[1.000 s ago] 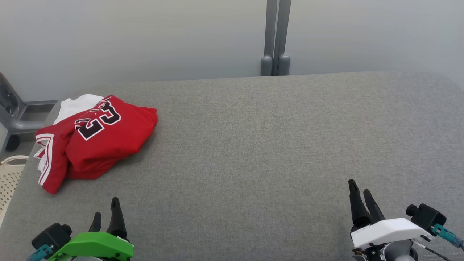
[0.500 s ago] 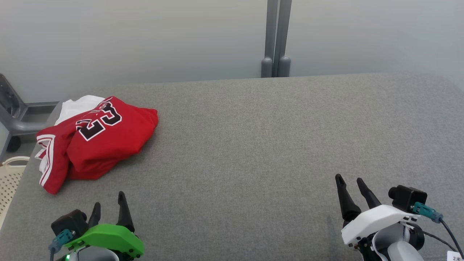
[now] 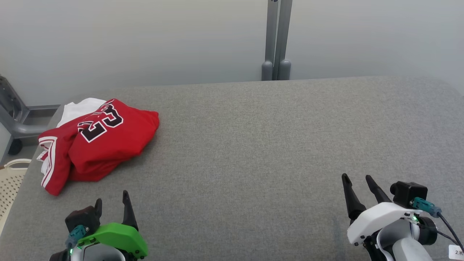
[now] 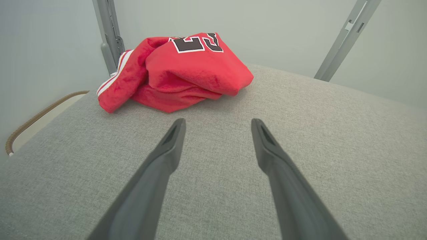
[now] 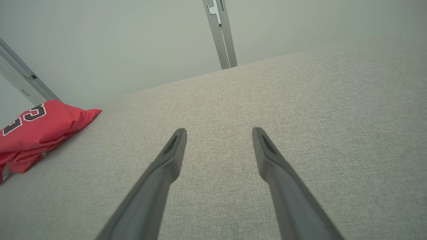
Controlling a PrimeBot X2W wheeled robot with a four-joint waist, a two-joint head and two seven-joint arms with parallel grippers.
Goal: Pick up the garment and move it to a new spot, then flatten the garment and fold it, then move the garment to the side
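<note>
We face a pale grey wall (image 3: 145,36) behind a wide table (image 3: 261,137) covered in grey woven fabric. At the table's far left corner lies the red basketball jersey (image 3: 108,145), crumpled in a loose heap. Its black numerals edged in white face up, and its white-striped trim runs along the left edge. A white garment (image 3: 78,108) peeks out from under its far side. A grey metal post (image 3: 276,40) rises against the wall behind the table's middle. A grey tubular frame (image 3: 20,127) stands beyond the left edge, with a cream perforated basket (image 3: 9,181) nearer us. Our green-shelled left gripper (image 3: 112,197) hovers near the front edge, just short of the jersey, fingers spread and empty. Our white-shelled right gripper (image 3: 357,177) hovers well apart at the front right, likewise spread and empty. Bare grey fabric lies between each gripper and the jersey.
</note>
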